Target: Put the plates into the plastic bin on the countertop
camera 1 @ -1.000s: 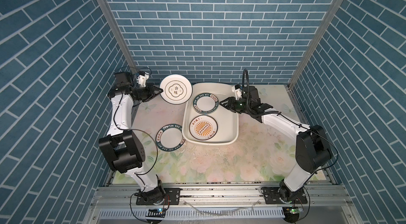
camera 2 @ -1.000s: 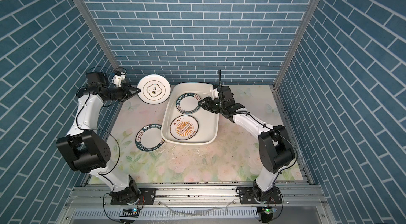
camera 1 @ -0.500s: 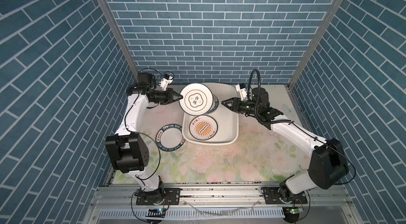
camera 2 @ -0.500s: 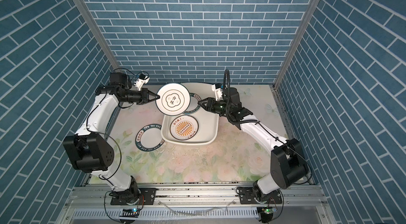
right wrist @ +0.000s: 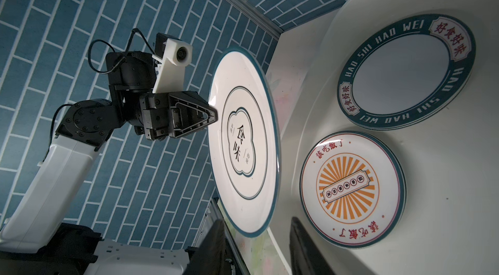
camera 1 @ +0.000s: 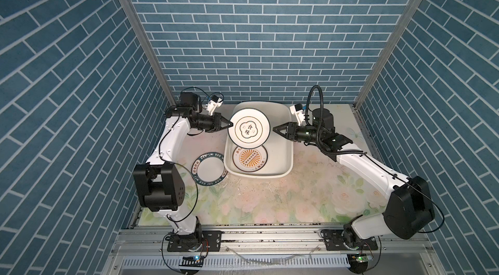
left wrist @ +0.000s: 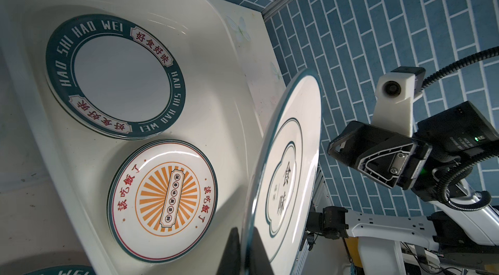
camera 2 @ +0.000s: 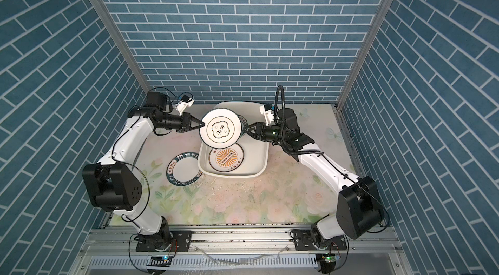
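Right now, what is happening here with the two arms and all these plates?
The left gripper is shut on the rim of a white plate with dark rings and holds it in the air over the bin. The right gripper is open, close to that plate's opposite edge. In the bin lie an orange sunburst plate and a green-lettered plate. A second green-lettered plate lies on the countertop beside the bin, not yet inside.

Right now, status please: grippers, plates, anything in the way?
Left gripper shut on ringed plate, over plastic bin. Right gripper open, near plate's far edge. Green-rimmed plate lies on countertop.
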Robot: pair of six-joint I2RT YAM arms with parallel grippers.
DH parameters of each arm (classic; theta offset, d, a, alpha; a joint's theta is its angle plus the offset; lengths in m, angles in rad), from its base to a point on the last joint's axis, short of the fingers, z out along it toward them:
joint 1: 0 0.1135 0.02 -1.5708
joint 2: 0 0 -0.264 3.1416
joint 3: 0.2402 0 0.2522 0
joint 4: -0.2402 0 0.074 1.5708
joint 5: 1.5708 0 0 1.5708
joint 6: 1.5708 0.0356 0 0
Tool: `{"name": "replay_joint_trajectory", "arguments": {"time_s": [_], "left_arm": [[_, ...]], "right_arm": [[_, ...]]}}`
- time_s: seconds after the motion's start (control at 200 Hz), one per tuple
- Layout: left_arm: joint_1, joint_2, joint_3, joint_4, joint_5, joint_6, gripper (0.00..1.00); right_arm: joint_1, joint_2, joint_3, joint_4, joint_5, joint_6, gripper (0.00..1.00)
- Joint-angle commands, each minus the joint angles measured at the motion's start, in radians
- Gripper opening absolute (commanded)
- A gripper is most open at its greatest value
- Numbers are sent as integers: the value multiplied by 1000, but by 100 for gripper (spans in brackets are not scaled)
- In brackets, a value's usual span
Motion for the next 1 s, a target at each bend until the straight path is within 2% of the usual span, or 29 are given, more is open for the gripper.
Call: {"name": "replay_joint_trajectory", "arguments": {"time_s": [0.0, 0.17, 0.615, 0.995], "left_arm": [[-21, -35, -28, 51, 50, -25, 0], [-52, -48, -52, 71, 45, -30, 0], [-66, -75, -71, 99, 69, -61, 0], [-80, -82, -71, 103, 84, -68, 0]], "right_arm": [[2, -16, 10, -27, -15, -37, 40], [1, 11, 18, -18, -7, -34, 40], [1, 11, 7, -40, 20, -36, 36], [1, 38, 12, 20, -10, -8, 23]]}}
